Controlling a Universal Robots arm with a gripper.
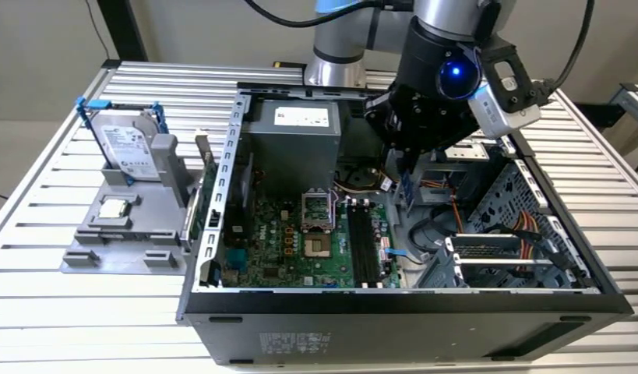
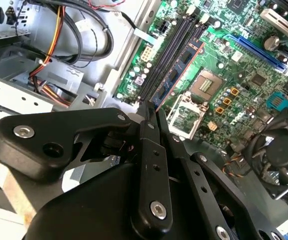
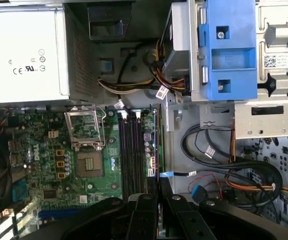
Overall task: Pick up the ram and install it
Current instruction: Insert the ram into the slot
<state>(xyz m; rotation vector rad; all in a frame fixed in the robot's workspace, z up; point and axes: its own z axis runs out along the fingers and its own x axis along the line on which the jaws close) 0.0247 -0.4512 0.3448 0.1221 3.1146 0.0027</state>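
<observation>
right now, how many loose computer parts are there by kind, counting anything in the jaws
hard drive: 1
processor chip: 1
ram: 1
expansion card: 1
total: 4

So the desk (image 1: pixel 48 167) was one of those silver ribbed aluminium-slat tops, grooves running across the exterior view. Sitting right on it was the big open black and grey metal computer tower case (image 1: pixel 402 315), lying on its side with the green board facing up. Just beside it, on the exterior view's left, was a grey plastic stepped fixture tray (image 1: pixel 116 253) resting flat on the slats and touching, or nearly touching, the case wall. The robot arm's round silver base (image 1: pixel 337 72) stood at the far edge, behind the case.
</observation>
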